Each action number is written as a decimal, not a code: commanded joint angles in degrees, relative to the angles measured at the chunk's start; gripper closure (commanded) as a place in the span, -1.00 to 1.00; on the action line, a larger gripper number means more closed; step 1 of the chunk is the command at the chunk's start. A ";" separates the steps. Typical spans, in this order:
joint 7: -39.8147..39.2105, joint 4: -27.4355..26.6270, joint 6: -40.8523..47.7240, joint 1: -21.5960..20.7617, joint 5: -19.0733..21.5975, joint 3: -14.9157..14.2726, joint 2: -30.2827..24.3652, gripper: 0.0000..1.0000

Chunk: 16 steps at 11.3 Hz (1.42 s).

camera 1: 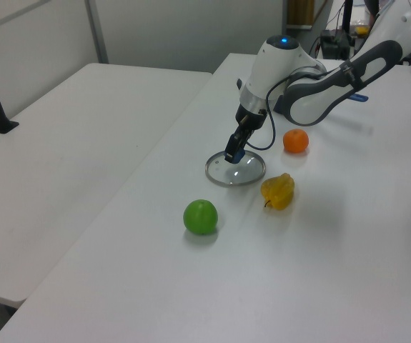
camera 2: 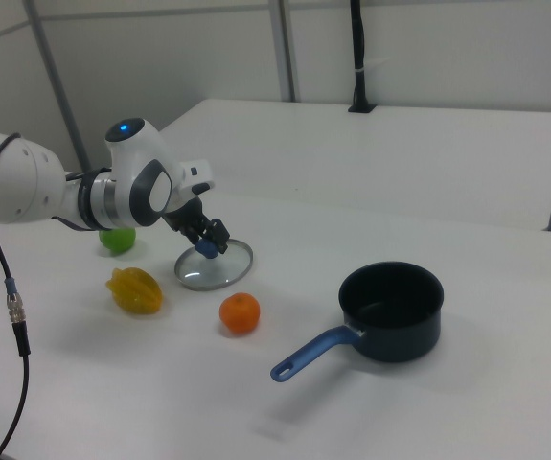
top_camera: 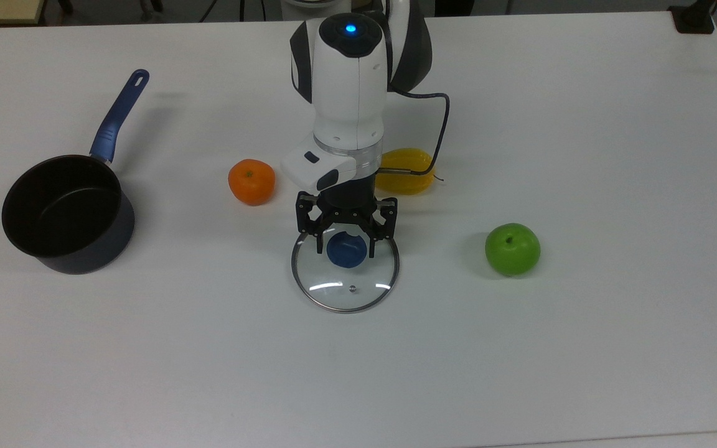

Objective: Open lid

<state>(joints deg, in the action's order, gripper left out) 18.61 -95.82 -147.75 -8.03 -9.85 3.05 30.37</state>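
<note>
The lid (top_camera: pixel 346 287), a clear glass disc with a metal rim and a blue knob (top_camera: pixel 346 249), lies flat on the white table (top_camera: pixel 582 124) near its middle. My gripper (top_camera: pixel 346 244) points down over the knob, its fingers open and standing a little off either side of it. In the left view the lid (camera 1: pixel 244 174) lies under the gripper (camera 1: pixel 232 156). From the right view, the lid (camera 2: pixel 222 270) and gripper (camera 2: pixel 208 247) show from the other side. The dark saucepan (top_camera: pixel 66 214) stands uncovered far off at the top view's left.
An orange (top_camera: pixel 251 182) sits just left of the arm in the top view, and a yellow fruit (top_camera: pixel 403 172) lies partly behind it. A green apple (top_camera: pixel 512 249) rests to the lid's right. The saucepan's blue handle (top_camera: pixel 119 115) points toward the far edge.
</note>
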 commanded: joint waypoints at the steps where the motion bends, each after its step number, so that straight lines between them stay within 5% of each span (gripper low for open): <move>1: 1.16 -0.25 -0.87 -0.58 -1.05 -0.50 -0.04 -1.00; 6: 2.48 0.28 13.23 0.04 -1.05 -1.03 -9.16 -1.00; 9: -6.80 0.28 30.09 0.21 1.31 -3.13 -17.77 -1.00; 12: -20.07 0.28 44.61 4.68 7.03 -3.67 -26.21 -1.00; 16: -22.57 0.11 53.97 8.64 6.25 -4.45 -32.12 -1.00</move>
<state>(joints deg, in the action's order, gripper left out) -2.28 -93.49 -95.16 -0.88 -4.01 -0.62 1.47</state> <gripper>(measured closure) 0.000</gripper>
